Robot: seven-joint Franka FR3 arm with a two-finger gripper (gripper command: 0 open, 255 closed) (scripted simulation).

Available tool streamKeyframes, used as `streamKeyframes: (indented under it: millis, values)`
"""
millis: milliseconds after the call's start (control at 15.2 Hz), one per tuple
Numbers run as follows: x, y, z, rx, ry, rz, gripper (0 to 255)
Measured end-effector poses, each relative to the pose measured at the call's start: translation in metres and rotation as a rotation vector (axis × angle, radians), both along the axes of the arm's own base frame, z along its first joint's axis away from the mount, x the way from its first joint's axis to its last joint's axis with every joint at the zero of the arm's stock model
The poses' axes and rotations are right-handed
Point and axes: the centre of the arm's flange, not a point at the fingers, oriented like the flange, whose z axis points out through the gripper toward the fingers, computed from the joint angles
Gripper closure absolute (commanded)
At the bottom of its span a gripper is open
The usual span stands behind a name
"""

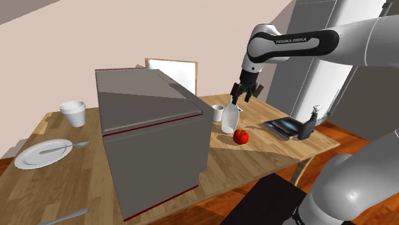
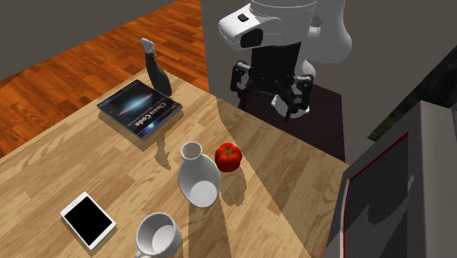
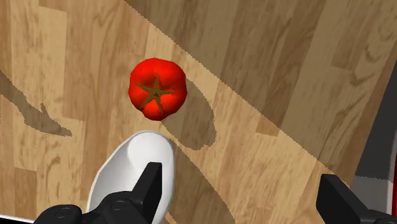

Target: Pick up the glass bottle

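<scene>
Wrist view: pincer (image 3: 245, 200) spread wide, gripping nothing, above white bottle (image 3: 119, 175); tomato (image 3: 158, 88) just beside it.

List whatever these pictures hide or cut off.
White bottle: wrist view, its upper body sits behind one of the jaws and runs off the edge.
Grey box: shoulder view, it hides the table behind it; the second exterior view's right edge cuts it off.
Book: shoulder view, cover lettering too small to read.
</scene>
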Motion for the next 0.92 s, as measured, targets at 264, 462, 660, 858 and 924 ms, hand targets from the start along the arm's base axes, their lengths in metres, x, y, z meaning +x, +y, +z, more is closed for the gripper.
streamKeyframes:
  millis: [264,462,660,858,924]
  values:
    - [0.039,-0.034,-0.008,-0.016,0.005,-0.010,0]
    - [0.071,-0.061,-0.008,-0.029,0.010,-0.017,0]
    - [0.100,-0.088,-0.011,-0.041,0.014,-0.024,0]
    - [0.126,-0.112,-0.013,-0.052,0.018,-0.030,0]
    - [0.128,-0.117,-0.016,-0.054,0.019,-0.031,0]
